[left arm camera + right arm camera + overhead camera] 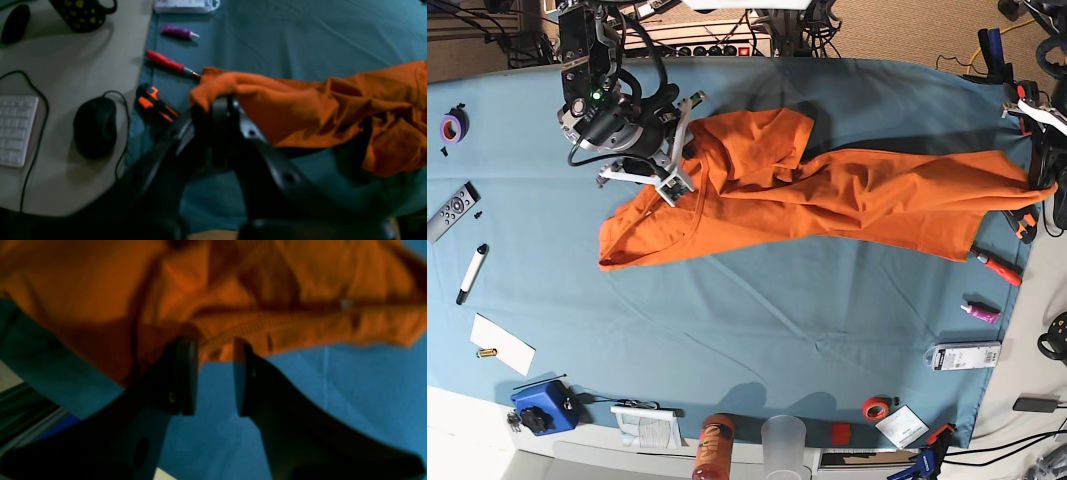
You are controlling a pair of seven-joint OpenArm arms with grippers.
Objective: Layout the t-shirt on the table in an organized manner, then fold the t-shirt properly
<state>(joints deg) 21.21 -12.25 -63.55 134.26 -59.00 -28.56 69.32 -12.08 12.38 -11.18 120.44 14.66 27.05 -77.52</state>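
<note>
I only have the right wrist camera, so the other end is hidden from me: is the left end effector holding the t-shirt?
Observer: Yes. The left end effector is shut on an edge of the t-shirt, near the table's end.
Operator: Is the shirt spread flat?
Observer: No. It lies as a long wrinkled band across the table between the two arms, bunched near the right end effector.
Operator: Anything close to the held end?
Observer: A red-handled screwdriver lies beside it, its tip at the cloth's edge.
</note>
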